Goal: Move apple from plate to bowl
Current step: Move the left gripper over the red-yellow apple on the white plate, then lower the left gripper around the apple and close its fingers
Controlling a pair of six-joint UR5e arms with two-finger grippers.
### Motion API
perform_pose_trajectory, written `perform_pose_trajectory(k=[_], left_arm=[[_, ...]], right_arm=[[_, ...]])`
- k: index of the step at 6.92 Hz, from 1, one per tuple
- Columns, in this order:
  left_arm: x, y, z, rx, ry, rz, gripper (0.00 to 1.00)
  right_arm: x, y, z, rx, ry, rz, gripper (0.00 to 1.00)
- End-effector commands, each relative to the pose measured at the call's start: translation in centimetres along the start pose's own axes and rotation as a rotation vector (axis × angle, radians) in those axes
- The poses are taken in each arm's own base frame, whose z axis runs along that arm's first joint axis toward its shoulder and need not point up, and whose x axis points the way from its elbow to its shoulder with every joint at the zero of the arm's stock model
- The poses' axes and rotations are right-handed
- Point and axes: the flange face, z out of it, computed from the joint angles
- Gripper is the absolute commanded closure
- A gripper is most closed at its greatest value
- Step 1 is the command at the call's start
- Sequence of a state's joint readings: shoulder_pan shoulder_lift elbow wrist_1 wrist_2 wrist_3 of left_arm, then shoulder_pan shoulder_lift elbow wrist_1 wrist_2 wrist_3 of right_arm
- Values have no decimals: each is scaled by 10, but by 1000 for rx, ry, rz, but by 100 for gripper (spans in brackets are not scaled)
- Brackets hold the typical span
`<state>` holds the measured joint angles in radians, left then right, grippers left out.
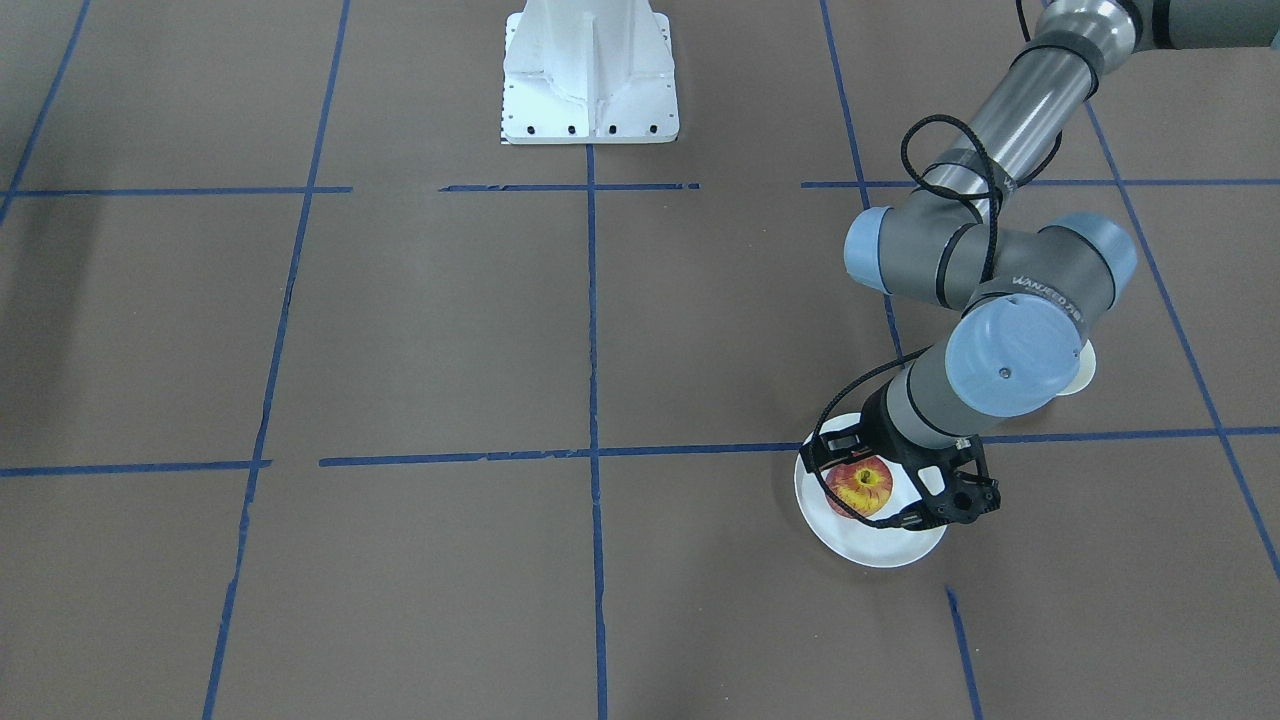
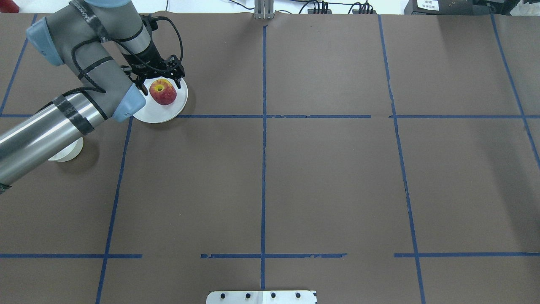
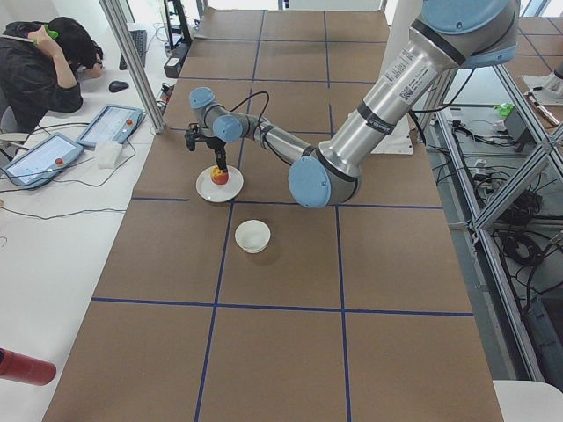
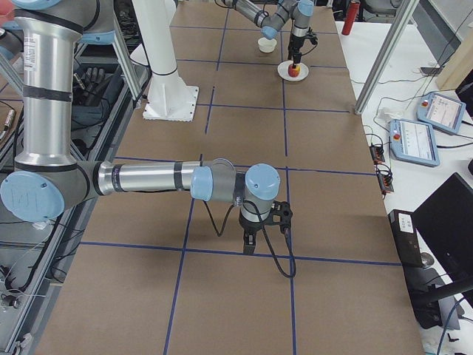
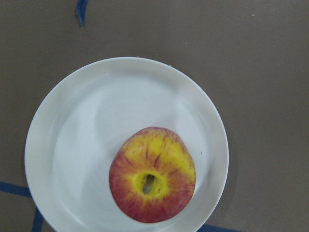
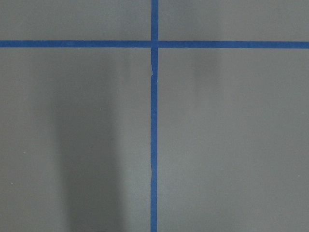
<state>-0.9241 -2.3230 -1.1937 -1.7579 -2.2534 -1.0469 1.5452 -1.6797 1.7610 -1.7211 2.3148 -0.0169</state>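
Note:
The red-and-yellow apple (image 1: 858,487) lies on the white plate (image 1: 872,547), stem dimple up. In the overhead view the apple (image 2: 163,92) sits toward the far side of the plate (image 2: 158,112). My left gripper (image 1: 885,490) hangs just over the apple, open, with no grip. The left wrist view looks straight down on the apple (image 5: 152,181) and the plate (image 5: 72,145). The small off-white bowl (image 3: 252,236) stands beside the plate, partly hidden under my left arm (image 2: 65,153). My right gripper (image 4: 264,235) shows only in the exterior right view; I cannot tell its state.
The white robot base plate (image 1: 590,75) stands at the table's edge. Blue tape lines grid the brown table. An operator (image 3: 40,61) sits at a side desk with tablets (image 3: 110,125). The right wrist view shows only bare table and a tape cross (image 6: 154,44).

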Motion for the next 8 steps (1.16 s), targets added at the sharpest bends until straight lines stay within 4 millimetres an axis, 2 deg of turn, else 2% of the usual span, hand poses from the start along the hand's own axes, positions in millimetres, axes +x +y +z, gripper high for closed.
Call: perform_pose_trajectory(k=[1, 3, 8], left_arm=[[2, -4, 15, 23, -13, 8, 0], [-6, -11, 27, 36, -20, 15, 0], [-13, -13, 30, 38, -30, 14, 0]], right_arm=[[0, 0, 0, 1, 0, 1, 0], [0, 0, 0, 0, 0, 0, 0], [0, 0, 0, 0, 0, 0, 0]])
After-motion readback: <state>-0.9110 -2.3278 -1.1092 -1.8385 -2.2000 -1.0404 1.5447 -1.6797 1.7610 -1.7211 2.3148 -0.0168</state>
